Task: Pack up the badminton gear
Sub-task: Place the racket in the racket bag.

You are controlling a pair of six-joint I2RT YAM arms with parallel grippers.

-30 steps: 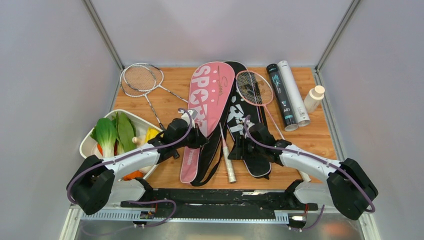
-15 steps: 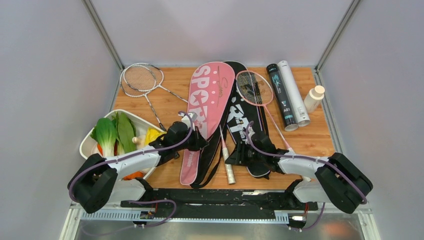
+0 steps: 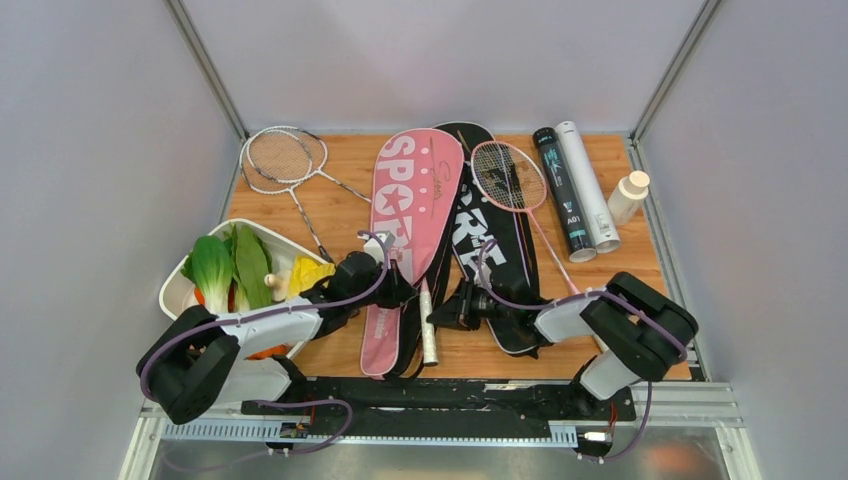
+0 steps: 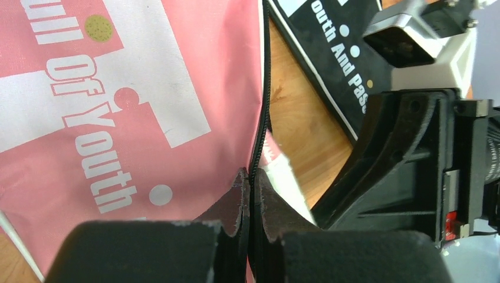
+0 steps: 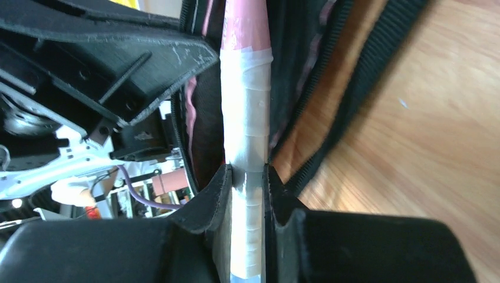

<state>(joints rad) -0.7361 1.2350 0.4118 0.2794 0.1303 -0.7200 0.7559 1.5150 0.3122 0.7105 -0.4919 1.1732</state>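
A pink "SPORT" racket bag (image 3: 415,215) lies beside a black one (image 3: 497,245) on the wooden table. My left gripper (image 3: 400,292) is shut on the pink bag's (image 4: 118,106) black zipper edge (image 4: 259,141), its tips (image 4: 252,180) pinched together. A racket's white-wrapped handle (image 3: 428,330) sticks out between the bags. My right gripper (image 3: 442,316) is shut on that handle (image 5: 246,118), the jaws (image 5: 246,174) pressing both its sides. A pink racket (image 3: 510,175) rests on the black bag. Two silver rackets (image 3: 285,158) lie far left. A black tube (image 3: 560,190) and a white tube (image 3: 588,185) lie far right.
A white tray (image 3: 290,248) of vegetables stands at the near left, close to my left arm. A small white bottle (image 3: 628,196) with a tan cap stands at the right edge. Grey walls close in the table on three sides.
My right arm swung left and its jaws closed on the white racket handle, which shifted left with it. The pink bag slid slightly left. My left gripper stayed shut.
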